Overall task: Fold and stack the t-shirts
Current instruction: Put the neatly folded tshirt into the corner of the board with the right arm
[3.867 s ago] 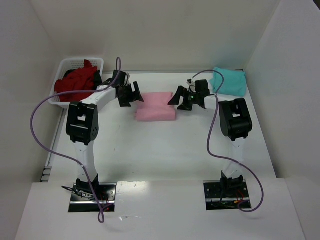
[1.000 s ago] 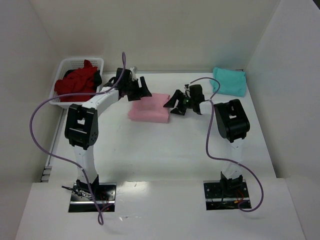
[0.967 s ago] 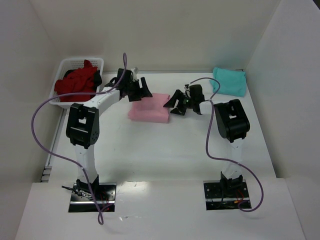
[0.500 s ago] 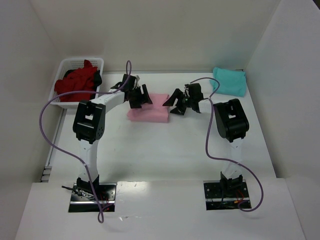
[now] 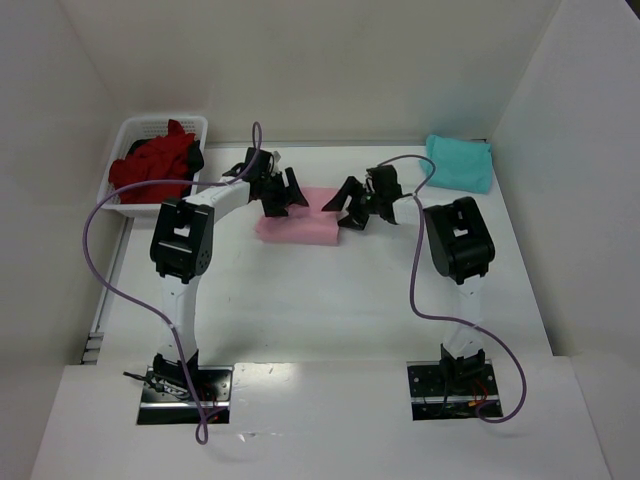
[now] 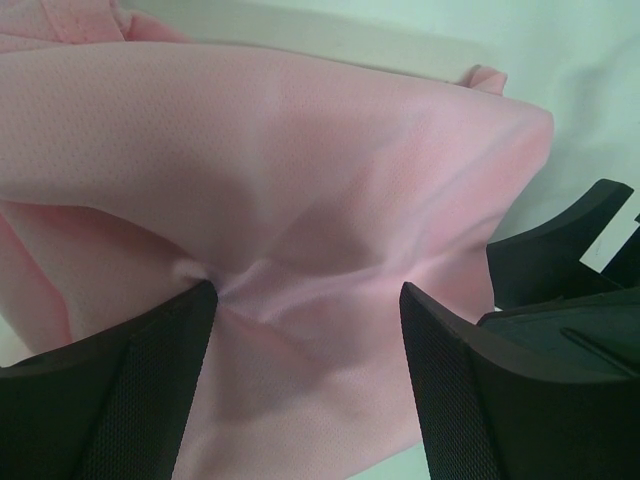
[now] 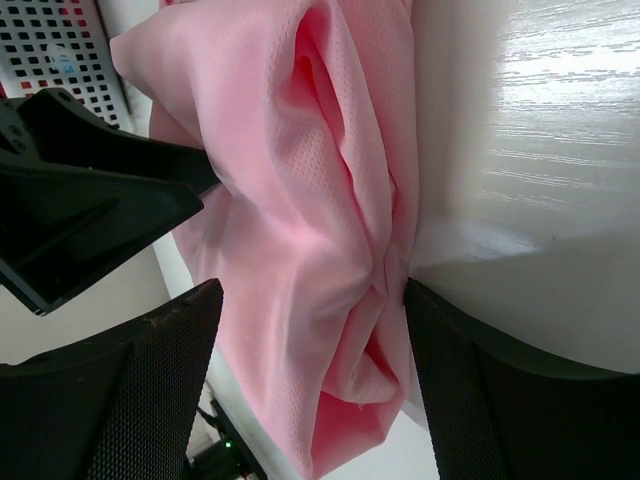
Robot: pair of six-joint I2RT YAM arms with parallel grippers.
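1. Two claws had closed in on the pink shirt over the past few seconds, moving from beside its ends to directly onto it. The folded bundle had also slid a little leftward on the counter.
2. The left claw pressed down at the shirt's far-left end, jaws spread wide, with cloth puckered up between them but not pinched shut.
3. The right claw sat at the right end, likewise wide open, a thick roll of pink fabric bulging between its fingers.
4. The pink shirt lay toward the back of the counter, between the two arms. The teal shirt lay folded in the far right corner, well apart, and the red shirts were heaped in the basket at far left.
5. The shift suggested the fold was finished and a two-ended lift was being readied, probably to carry the pink shirt to the teal one. The left claw had partly closed; the right had not yet closed.
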